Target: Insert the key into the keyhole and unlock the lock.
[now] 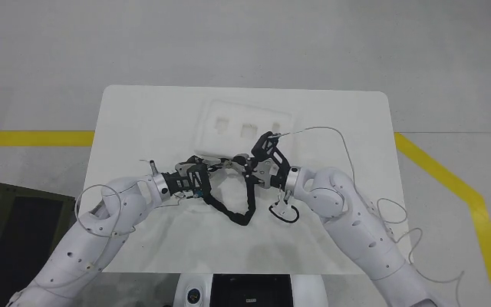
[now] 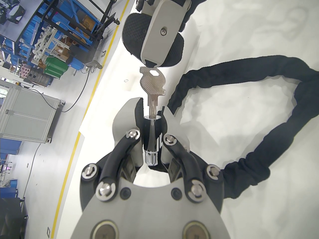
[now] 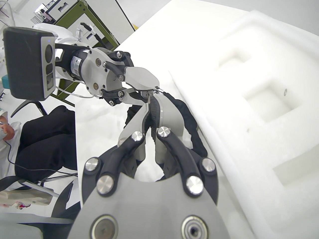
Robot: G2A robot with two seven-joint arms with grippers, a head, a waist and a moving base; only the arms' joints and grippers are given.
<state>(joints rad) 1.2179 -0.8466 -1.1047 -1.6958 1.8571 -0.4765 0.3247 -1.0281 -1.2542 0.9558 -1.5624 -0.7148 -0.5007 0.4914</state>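
Note:
The lock is a short black and chrome cylinder (image 2: 150, 141) joined to a chain in a black fabric sleeve (image 2: 239, 63) that loops across the white table (image 1: 242, 211). My left gripper (image 2: 152, 105) is shut on the cylinder, holding it just above the table (image 1: 217, 167). A silver key (image 2: 152, 83) stands with its blade in the keyhole (image 2: 152, 117). My right gripper (image 3: 150, 101) faces the left one, shut on the top of the key's head (image 1: 239, 163). The left gripper (image 3: 149, 91) meets it tip to tip.
A white foam tray (image 1: 201, 127) with square recesses lies just behind the grippers, its raised rim (image 3: 211, 130) close beside my right gripper. A black cable loop (image 1: 285, 213) hangs by the right arm. A thin white cable (image 1: 330, 130) arcs over the table's right side.

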